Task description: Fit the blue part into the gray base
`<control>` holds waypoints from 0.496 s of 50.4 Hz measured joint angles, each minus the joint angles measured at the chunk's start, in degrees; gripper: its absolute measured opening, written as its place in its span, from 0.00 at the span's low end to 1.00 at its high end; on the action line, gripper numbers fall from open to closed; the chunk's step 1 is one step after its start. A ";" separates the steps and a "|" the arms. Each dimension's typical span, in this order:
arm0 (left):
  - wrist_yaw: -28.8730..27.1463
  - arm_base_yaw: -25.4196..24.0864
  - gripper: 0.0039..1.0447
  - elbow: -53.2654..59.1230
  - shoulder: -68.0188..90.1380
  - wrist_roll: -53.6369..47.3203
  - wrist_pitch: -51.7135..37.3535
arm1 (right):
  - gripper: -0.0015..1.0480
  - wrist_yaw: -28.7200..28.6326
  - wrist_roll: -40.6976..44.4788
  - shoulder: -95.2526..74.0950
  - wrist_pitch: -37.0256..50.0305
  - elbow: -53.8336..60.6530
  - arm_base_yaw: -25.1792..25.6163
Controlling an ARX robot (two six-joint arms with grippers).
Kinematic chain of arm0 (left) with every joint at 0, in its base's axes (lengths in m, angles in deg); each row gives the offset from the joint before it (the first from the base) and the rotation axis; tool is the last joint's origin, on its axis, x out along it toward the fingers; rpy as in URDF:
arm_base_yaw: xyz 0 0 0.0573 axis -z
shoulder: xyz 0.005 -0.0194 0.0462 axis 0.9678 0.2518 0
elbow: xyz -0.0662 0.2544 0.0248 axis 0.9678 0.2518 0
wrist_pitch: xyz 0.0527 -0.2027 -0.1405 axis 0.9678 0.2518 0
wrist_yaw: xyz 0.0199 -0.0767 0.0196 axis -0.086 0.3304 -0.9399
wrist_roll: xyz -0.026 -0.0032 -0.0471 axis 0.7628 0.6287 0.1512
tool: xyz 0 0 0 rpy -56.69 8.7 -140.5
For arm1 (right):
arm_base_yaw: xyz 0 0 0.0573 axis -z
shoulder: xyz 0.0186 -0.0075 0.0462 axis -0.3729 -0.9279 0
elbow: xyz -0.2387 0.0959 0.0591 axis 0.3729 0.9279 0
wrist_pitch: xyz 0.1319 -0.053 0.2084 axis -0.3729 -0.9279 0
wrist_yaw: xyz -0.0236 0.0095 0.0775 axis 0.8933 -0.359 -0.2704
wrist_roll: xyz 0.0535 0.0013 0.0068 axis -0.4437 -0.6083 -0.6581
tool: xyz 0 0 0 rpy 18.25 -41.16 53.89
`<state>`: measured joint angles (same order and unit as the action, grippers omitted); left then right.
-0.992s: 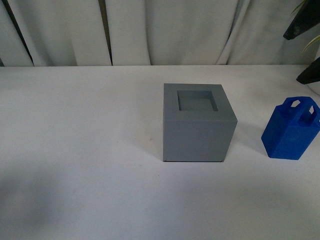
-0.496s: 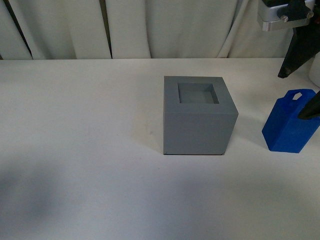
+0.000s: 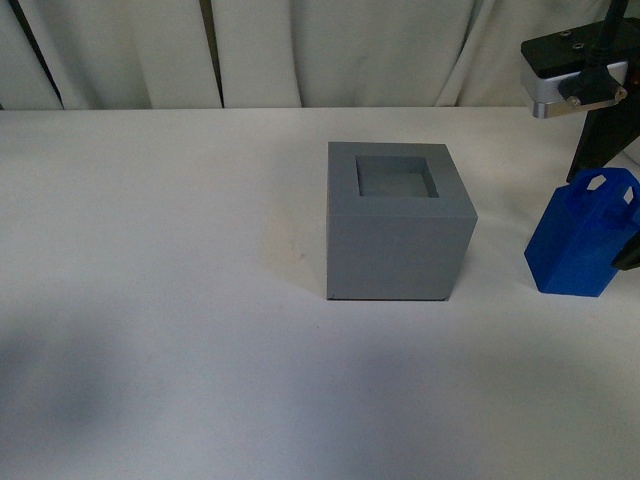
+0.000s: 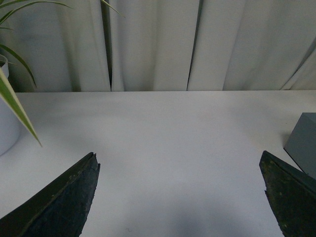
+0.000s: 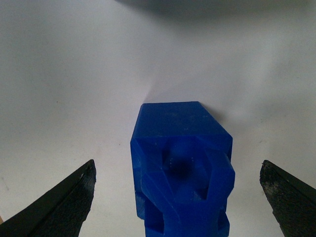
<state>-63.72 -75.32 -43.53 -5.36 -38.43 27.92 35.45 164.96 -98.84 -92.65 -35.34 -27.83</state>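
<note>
As it comes down, right tool (image 5: 177,167): spread wide, gripping nothing.
Blue part (image 5: 180,143): on counter (image 3: 150,250), now between the tool's fingers (image 5: 64,197).
Gray base (image 3: 398,225): apart from tool, recess empty.
Next: likely the grasp.

The blue part (image 5: 178,129) stood on the white table (image 5: 69,69), handle loop toward the camera. It sat between the right gripper's (image 5: 177,165) dark fingers (image 5: 59,202), which were spread wide and clear of it.
</note>
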 joint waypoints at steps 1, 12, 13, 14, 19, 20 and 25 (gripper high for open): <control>0.00 0.00 0.94 0.00 0.00 0.00 0.00 | 0.93 -0.02 -0.02 0.00 0.15 0.04 -0.02; 0.00 0.00 0.94 0.00 0.00 0.00 0.00 | 0.93 0.00 -0.31 -0.20 1.90 0.87 -0.33; 0.00 0.00 0.94 0.00 0.00 -0.02 0.00 | 0.93 0.00 -0.44 -0.20 2.19 1.03 -0.37; 0.00 0.00 0.94 0.00 0.00 -0.02 0.00 | 0.93 0.00 -0.48 -0.22 2.32 1.11 -0.37; 0.00 0.00 0.94 0.00 0.00 -0.02 0.00 | 0.83 0.11 -0.92 -0.31 2.97 1.49 -0.42; 0.00 0.00 0.94 0.00 0.00 -0.02 0.00 | 0.77 0.17 -0.96 -0.31 2.99 1.49 -0.42; 0.00 0.00 0.94 0.00 0.00 -0.02 0.00 | 0.60 0.17 -1.03 -0.31 3.06 1.51 -0.42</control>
<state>-63.72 -75.32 -43.53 -5.36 -38.45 27.92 35.63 163.93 -99.15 -89.59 -33.83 -28.25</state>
